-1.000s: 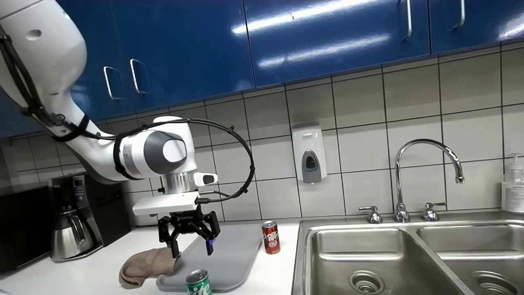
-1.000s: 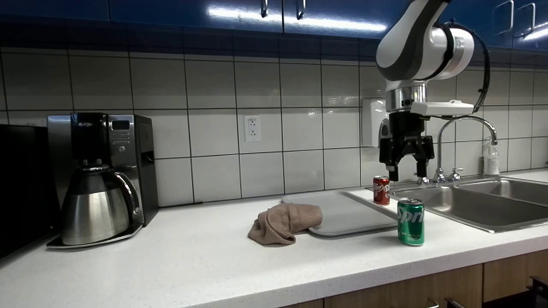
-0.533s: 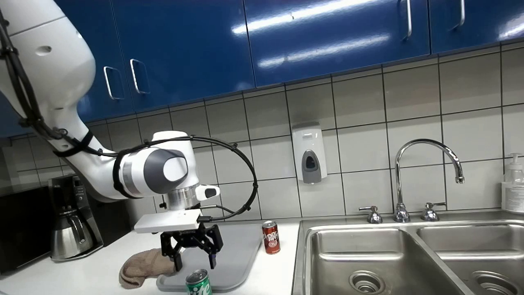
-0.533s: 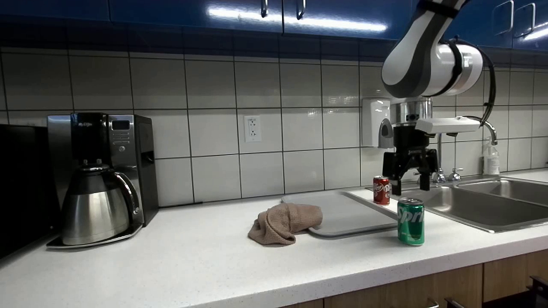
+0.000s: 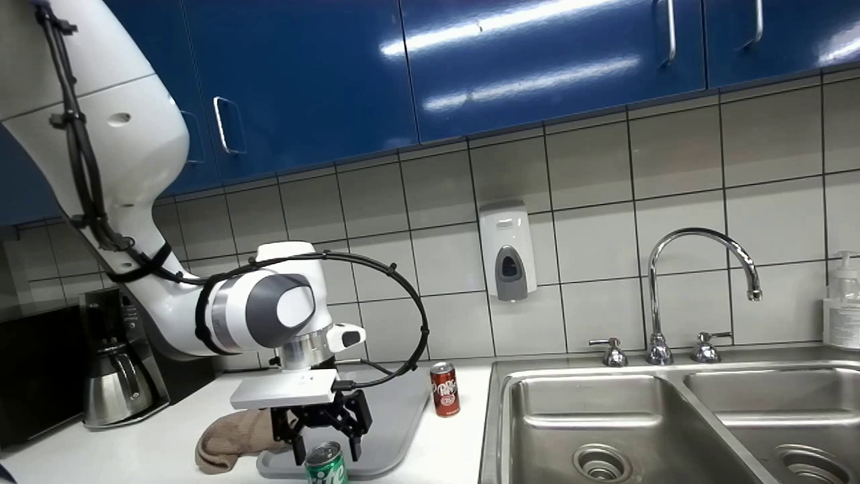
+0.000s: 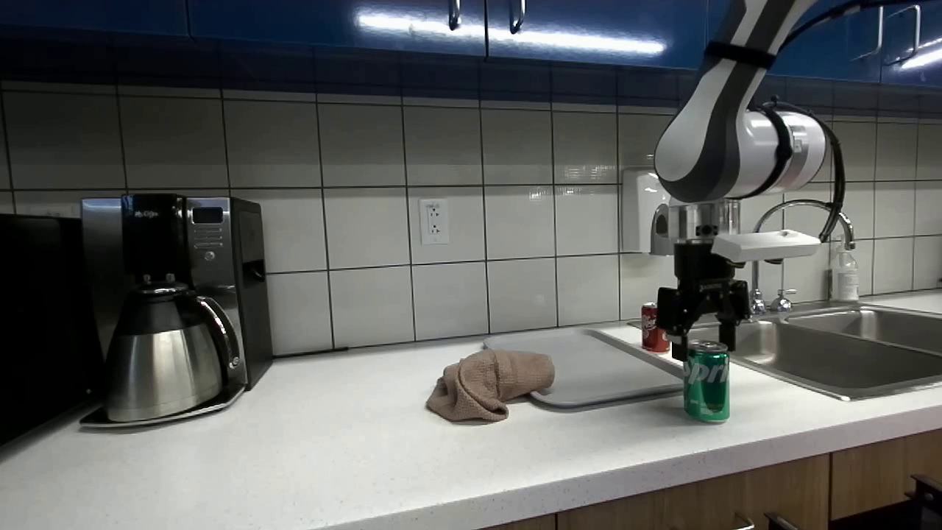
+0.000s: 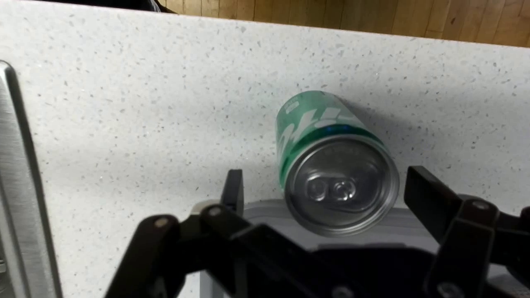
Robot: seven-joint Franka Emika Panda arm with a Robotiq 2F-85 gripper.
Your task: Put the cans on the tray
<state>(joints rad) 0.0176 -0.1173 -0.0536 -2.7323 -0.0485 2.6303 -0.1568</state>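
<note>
In an exterior view, the black fingers [image 5: 355,448] were wide apart, close to the top of the green can [image 5: 327,464]. The red can [image 5: 446,390] stood up on the worktop [image 5: 467,444], between the grey tray [image 5: 391,411] and the sink [image 5: 496,430]. A brown cloth [image 5: 232,440] lay at the tray's edge.

In an exterior view, the green can [image 6: 706,397] stood up straight on the worktop, near the tray. The fingers hid a bit of the red can farther back. A coffee maker [image 6: 212,265] with a silver pot [image 6: 163,368] stood well apart from the cans.

In the wrist view, one finger was on each side of the green can's silver top, with a gap on both sides. Past the worktop's edge was a wooden floor [image 7: 372,16].
</note>
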